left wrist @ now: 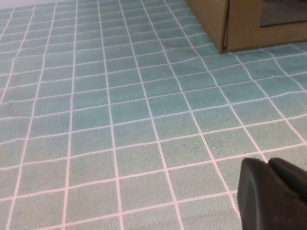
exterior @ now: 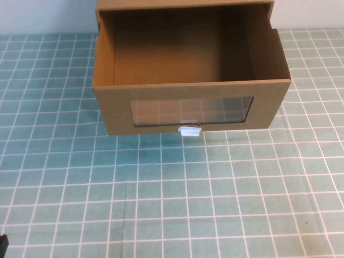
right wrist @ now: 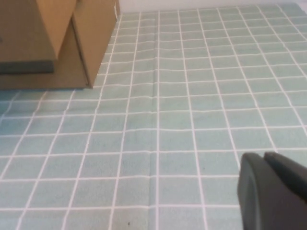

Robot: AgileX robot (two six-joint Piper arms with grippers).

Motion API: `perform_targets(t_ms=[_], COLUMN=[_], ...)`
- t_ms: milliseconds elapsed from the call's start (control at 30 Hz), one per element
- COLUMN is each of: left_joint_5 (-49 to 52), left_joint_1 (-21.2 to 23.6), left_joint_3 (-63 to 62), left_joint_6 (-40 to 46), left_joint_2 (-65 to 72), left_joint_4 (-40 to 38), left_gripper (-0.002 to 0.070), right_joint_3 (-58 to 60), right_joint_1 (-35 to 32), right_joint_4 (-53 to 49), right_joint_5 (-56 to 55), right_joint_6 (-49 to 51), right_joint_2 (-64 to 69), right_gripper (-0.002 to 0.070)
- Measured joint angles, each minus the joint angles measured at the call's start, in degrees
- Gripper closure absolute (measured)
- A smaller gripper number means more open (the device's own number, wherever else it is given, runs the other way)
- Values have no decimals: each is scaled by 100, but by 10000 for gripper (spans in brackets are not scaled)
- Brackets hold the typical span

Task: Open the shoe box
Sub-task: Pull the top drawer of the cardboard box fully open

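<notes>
Open cardboard box [exterior: 188,102] on a teal gridded mat [exterior: 161,188].
Left gripper [left wrist: 268,167], dark rounded fingers pressed together, sits over the mat left of the box. The box stands far centre, smooth brown and rectangular, with a clear window [exterior: 192,110] and a white tab [exterior: 190,130]. Right gripper [right wrist: 265,160] is closed and empty to the box's right.

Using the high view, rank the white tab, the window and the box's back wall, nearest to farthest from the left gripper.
1. white tab, low on the box's front; too close to call with 2.
2. window, same front, above the tab.
3. back wall, far side.
The left gripper sits shut, near-left of the box; the right gripper shut, near-right.
</notes>
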Motion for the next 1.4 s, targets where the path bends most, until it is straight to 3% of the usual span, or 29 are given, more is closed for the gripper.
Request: perform_targets(t_ms=[133,267,433,767,1400], left_joint_5=[0,0,0,0,0], left_joint_1=[0,0,0,0,0], left_joint_3=[0,0,0,0,0], left_joint_6=[0,0,0,0,0], left_joint_2=[0,0,0,0,0], left_joint_4=[0,0,0,0,0], left_gripper=[680,680,680,680,680], right_joint_3=[529,918,924,924,924], right_joint_1=[-226,-623,-1071,-1083,-1083], right_joint_4=[895,1323,1108,336,244], right_joint_5=[-694,-967,-663,-594,-551], right_joint_6=[-1211,-1602,-1500,-384,-277], right_joint_2=[-9,-9,-9,-22,-35], right_gripper=[689,689,689,689,689])
